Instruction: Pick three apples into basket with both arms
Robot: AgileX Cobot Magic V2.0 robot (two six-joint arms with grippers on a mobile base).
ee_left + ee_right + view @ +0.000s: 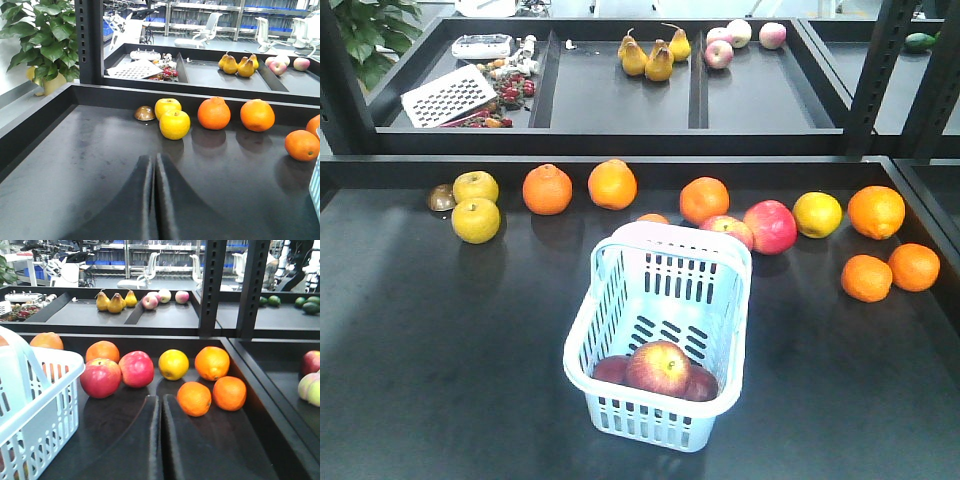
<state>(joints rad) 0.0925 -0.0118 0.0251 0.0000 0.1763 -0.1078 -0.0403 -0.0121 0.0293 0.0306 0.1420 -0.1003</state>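
The pale blue basket [582,335] stands in the middle of the dark table, its handles folded toward the back. Three dark red apples lie at its near end: a large one [658,367] in front, one [611,368] to its left and one [702,384] to its right, both partly hidden. Neither arm shows in the front view. My left gripper [154,159] is shut and empty, low over bare table short of the yellow-green fruits [174,124]. My right gripper [161,399] is shut and empty beside the basket [47,390].
Two more red apples [100,378] [136,368] lie just behind the basket. Several oranges [876,211] and yellow-green fruits [476,219] line the back of the table. An orange [193,398] lies well beyond the right fingertips. Raised table edges and shelf posts [212,287] border the area.
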